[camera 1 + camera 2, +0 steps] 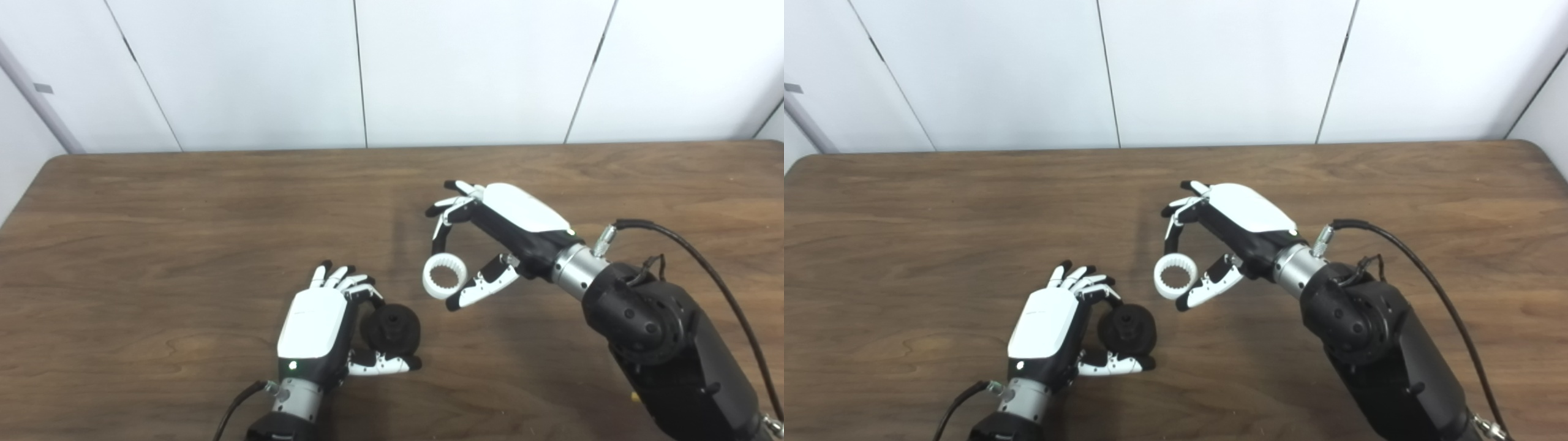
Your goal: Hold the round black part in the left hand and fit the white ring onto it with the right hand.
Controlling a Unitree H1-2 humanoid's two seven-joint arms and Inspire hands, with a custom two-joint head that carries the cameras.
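My left hand (318,324) is near the table's front edge, shut on the round black part (392,329), held between fingers and thumb with its hub facing up and right. My right hand (490,239) is up and to the right of it, shut on the white ring (444,277), pinched between a fingertip above and the thumb below. The ring has teeth on its inner face and hangs a short way above and right of the black part, not touching it. Both also show in the right eye view: the black part (1127,329) and the ring (1176,277).
The brown wooden table (184,233) stretches around both hands. A white panelled wall (367,67) stands behind its far edge. A black cable (704,257) loops off the right forearm.
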